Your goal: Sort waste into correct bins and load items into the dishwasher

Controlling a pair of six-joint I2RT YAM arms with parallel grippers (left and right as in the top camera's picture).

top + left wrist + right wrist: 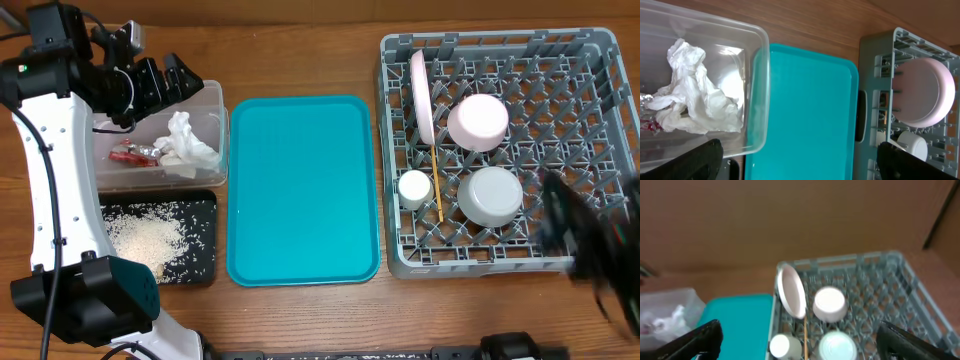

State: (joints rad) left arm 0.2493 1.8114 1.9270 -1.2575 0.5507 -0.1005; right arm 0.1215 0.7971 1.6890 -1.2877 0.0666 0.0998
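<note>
The crumpled white tissue [692, 95] is seen beside the red shiny wrapper [130, 154] inside the clear plastic rectangular tub [757, 100], apparently as sorted waste. The left gripper [170, 80] above it and the right gripper [588, 245] are held spread and empty.

Right arm [592, 245] motion-blurred; red wrapper [647, 125] cut off at edge

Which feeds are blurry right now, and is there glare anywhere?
Overhead: sharp, except the right arm, a dark motion smear at lower right. Right wrist: whole frame soft, rack and plate fuzzy. Left wrist: crisp, with a bright glare patch on the floor of the clear tub beside the tissue.
</note>
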